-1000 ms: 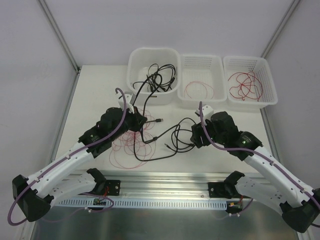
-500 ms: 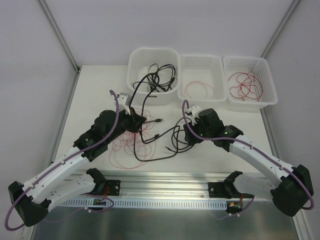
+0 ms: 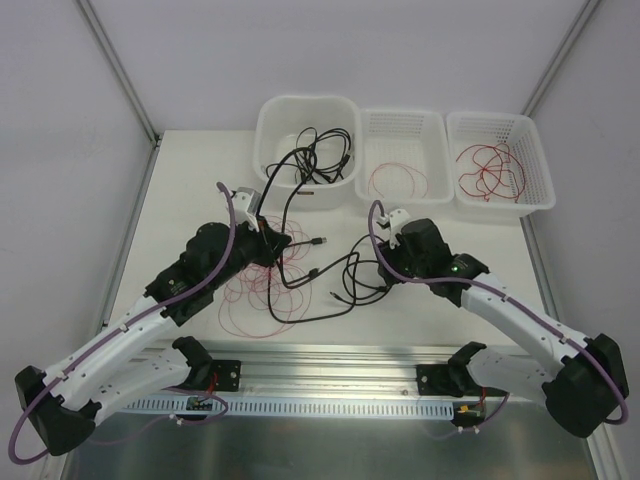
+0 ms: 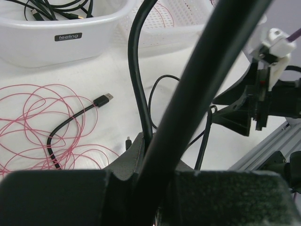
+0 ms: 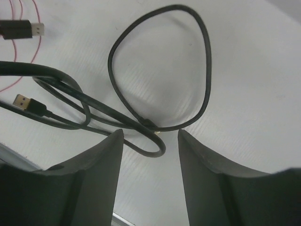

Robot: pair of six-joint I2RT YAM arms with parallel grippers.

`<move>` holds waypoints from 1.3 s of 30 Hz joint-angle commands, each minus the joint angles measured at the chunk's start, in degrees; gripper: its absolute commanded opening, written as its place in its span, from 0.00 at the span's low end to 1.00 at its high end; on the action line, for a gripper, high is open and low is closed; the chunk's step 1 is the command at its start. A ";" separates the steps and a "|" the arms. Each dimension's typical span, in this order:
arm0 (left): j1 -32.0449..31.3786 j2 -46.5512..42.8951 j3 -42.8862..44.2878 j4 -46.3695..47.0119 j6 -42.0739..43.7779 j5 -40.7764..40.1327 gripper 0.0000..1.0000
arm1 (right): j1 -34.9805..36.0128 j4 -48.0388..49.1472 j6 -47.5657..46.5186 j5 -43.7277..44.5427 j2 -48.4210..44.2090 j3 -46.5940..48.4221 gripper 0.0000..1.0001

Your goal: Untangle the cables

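Left claw: your left claw (image 3: 272,238) is clamped on one black cable (image 4: 135,70), which rises out of the pinch and runs up towards the solid tub (image 3: 306,98). You hold it lifted, I judge, so this strand draws clear of the heap.
Right claw: your right claw (image 5: 150,135) is half open, closing, and grips nothing. Its fingers stand either side of a loop lying on the tabletop (image 3: 190,180) just below. This looks placed to take the other end of the knot while the left pulls.
Black cables: the black cables (image 3: 345,275) lie knotted mid-tabletop between your two claws, and more are coiled inside the tub. One plug end (image 4: 103,100) lies loose among the red loops.
Red wires: the red wires (image 3: 262,300) lie in slack loops under and beside your left arm, with a black strand crossing them. More red loops sit in the middle basket (image 3: 404,113) and the right basket (image 3: 500,117), so the bins seem to sort by kind.
Tabletop: it is white and matt, finely ribbed in the right wrist view. Thin wire probably slides on it easily.
Room: you have plain white walls, grey frame posts in the corners and an aluminium rail (image 3: 330,375) at the near edge.
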 commanded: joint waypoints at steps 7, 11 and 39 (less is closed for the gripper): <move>0.49 -2.01 -0.48 2.47 1.40 -2.13 0.00 | -0.69 3.54 -0.27 -6.94 3.50 -1.35 0.14; 0.49 -1.92 -3.03 1.68 3.33 -8.10 0.00 | -0.69 -5.76 -1.50 -4.40 -3.26 3.48 0.01; 4.54 -2.99 5.40 -3.69 -2.45 4.34 0.00 | -4.56 -16.35 3.58 11.89 -17.60 2.80 0.01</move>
